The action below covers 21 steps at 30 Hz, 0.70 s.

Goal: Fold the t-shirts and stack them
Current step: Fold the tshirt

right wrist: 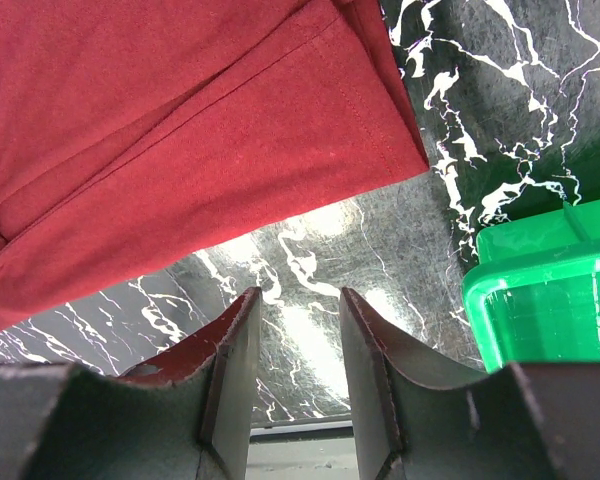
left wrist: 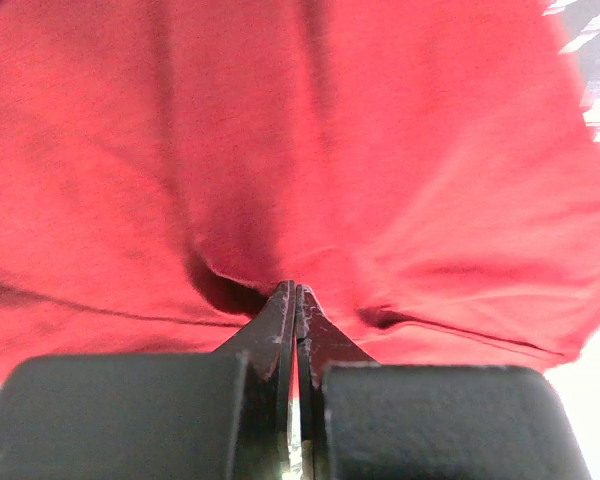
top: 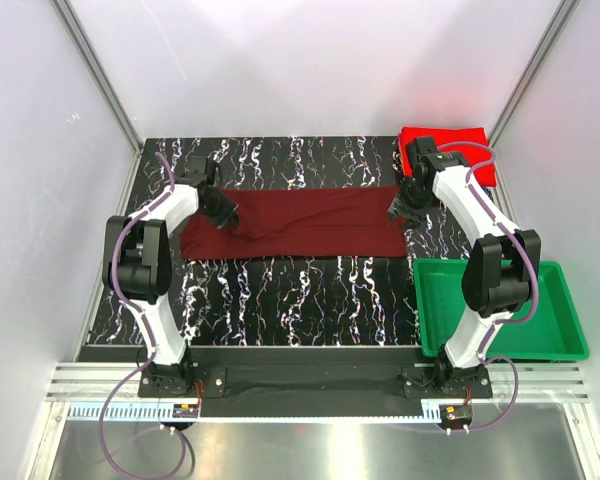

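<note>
Two arms over marbled tabletop (top: 300,295). Left pincer (top: 220,210) at left end of maroon shirt (top: 310,220), jaws closed, pinching puckered fold of its cloth. Maroon shirt lies flat, spread lengthwise left to right across middle of tabletop. Right pincer (top: 402,208) at maroon shirt's right end, jaws parted, nothing between them, bare tabletop beneath, hem just beside. Red shirt (top: 450,150) folded, behind maroon shirt's right end. Green tray (top: 555,320) in front of that end, further right.
</note>
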### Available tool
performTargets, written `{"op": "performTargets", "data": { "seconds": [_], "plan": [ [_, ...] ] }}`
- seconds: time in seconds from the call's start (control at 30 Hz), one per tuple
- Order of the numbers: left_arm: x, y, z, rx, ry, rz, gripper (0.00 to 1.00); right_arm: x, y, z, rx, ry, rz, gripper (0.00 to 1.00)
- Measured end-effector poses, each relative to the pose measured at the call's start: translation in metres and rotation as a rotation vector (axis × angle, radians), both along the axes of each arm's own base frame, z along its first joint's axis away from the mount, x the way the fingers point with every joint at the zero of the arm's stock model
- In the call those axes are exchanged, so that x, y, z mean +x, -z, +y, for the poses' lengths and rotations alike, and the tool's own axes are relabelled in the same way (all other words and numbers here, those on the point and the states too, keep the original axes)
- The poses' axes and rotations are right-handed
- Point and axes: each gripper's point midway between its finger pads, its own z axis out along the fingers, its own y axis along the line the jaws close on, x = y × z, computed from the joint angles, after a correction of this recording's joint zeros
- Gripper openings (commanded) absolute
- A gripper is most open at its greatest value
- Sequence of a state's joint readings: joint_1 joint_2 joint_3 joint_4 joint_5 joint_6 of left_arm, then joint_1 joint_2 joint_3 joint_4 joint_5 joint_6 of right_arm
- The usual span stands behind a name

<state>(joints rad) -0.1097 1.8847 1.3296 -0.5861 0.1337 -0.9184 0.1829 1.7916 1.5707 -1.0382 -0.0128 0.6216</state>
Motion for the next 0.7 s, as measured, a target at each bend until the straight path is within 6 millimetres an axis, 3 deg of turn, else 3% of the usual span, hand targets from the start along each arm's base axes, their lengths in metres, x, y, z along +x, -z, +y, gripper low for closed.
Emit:
{"op": "performTargets", "data": {
  "seconds": [0.27,0.6,0.7],
  "plan": [
    [0.039,-0.019,-0.021,-0.080,0.044,-0.125,0.00,0.000,0.000,0.000,0.000,0.000,0.001,0.45],
    [0.071,-0.010,-0.042,-0.129,0.164,-0.180,0.04,-0.002,0.001,0.000,-0.001,0.000,0.006,0.45],
    [0.085,-0.021,-0.049,-0.144,0.210,-0.221,0.15,-0.002,0.001,0.000,-0.001,0.000,0.008,0.44]
  ]
}}
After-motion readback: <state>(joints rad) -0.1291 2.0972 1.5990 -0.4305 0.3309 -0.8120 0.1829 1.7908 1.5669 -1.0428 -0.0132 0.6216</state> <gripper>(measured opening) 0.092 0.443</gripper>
